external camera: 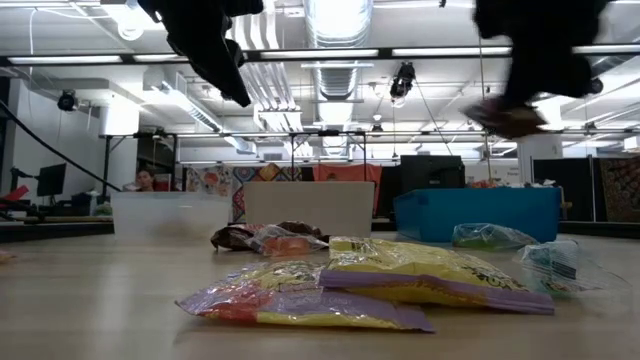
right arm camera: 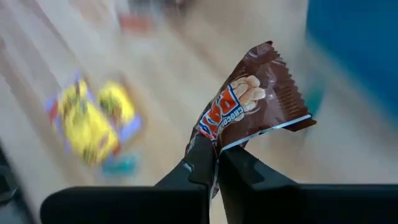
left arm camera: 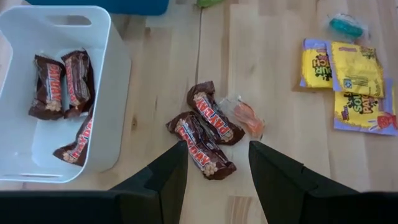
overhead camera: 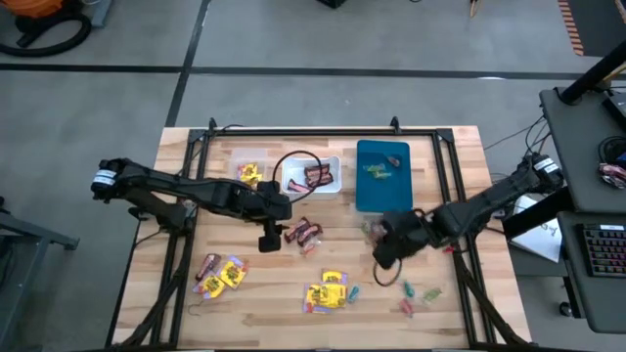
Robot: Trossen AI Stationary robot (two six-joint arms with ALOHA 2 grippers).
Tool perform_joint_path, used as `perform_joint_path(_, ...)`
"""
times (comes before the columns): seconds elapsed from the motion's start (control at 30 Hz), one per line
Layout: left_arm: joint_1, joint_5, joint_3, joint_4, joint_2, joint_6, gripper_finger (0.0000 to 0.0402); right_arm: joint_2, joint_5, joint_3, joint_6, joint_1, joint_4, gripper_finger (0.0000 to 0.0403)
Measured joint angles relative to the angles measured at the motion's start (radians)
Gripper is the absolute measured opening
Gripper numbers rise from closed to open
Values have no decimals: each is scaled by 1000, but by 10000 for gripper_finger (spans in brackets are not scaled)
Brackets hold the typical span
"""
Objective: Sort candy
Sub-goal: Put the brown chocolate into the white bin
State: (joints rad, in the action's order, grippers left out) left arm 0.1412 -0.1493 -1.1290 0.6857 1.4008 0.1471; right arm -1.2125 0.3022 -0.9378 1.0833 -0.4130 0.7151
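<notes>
My right gripper (right arm camera: 214,171) is shut on a dark brown candy bar (right arm camera: 255,106) and hangs above the table near the blue bin (overhead camera: 383,174). My left gripper (left arm camera: 214,180) stands open above two brown bars (left arm camera: 205,134) and an orange sweet (left arm camera: 247,117), which lie flat on the wood beside the white bin (left arm camera: 115,74). That bin holds three brown bars (left arm camera: 65,87). Yellow packets (overhead camera: 328,291) and small green and red pieces (overhead camera: 416,293) lie on the near half of the table. My right gripper pinches one end of the bar's wrapper (right arm camera: 208,134) between its two fingertips. The bar sticks out past the fingers, tilted, and is lifted clear of the table.
A clear bin (overhead camera: 249,171) with yellow candy stands at the far left next to the white bin. The blue bin holds green pieces. More yellow packets (overhead camera: 223,272) lie at the near left. A black frame (overhead camera: 450,196) runs around the table's edges.
</notes>
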Motion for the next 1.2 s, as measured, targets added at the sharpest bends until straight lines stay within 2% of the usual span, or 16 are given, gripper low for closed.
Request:
perform_joint_path(0.13, 3, 2, 0, 31, 8, 41, 155, 0, 120, -4, -296, 108, -148, 12)
perform_joint_path(0.3, 19, 3, 0, 113, 8, 140, 155, 0, 215, 23, -643, 240, -408, 12)
perform_joint_path(0.4, 36, 3, 0, 163, 8, 205, 155, 0, 277, 55, -804, 313, -586, 12)
perform_joint_path(0.5, 59, 2, 0, 207, 8, 274, 155, 0, 278, 104, -913, 382, -779, 12)
perform_joint_path(0.6, 92, 3, 0, 240, 8, 337, 155, -14, 267, 145, -963, 431, -930, 12)
perform_joint_path(0.83, 192, 3, 0, 274, 8, 457, 155, -125, 244, 159, -1006, 479, -1071, 12)
perform_joint_path(1.07, 275, 11, 0, 340, 9, 636, 155, -252, 240, 151, -997, 485, -1155, 15)
perform_joint_path(1.2, 313, 11, 0, 386, 9, 733, 155, -294, 243, 132, -996, 487, -1156, 34)
